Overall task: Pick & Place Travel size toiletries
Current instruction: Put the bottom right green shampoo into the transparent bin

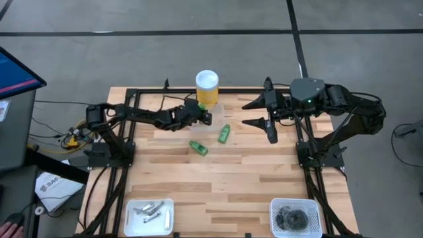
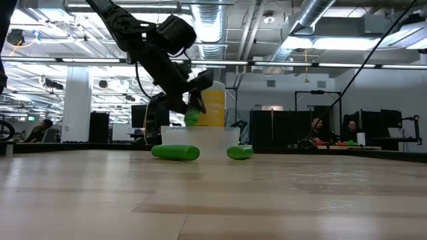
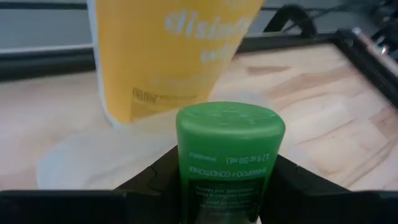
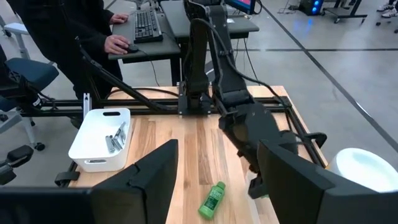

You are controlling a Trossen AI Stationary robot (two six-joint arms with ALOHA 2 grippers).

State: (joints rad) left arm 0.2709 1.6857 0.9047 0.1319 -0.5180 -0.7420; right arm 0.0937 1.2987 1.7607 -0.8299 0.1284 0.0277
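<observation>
Two green tubes (image 1: 198, 147) lie near the tabletop's (image 1: 231, 185) far edge awaiting pickup, while the left tool (image 1: 200, 114) holds a third tube (image 3: 227, 149) clamped for transfer and the right tool (image 1: 264, 111) waits half open near that edge.

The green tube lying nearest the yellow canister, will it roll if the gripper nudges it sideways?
Probably: the green tube looks round and lies on its side on bare wood. It seems small and light, so a nudge may skid or spin it. Its flat cap end might curve its path.
</observation>
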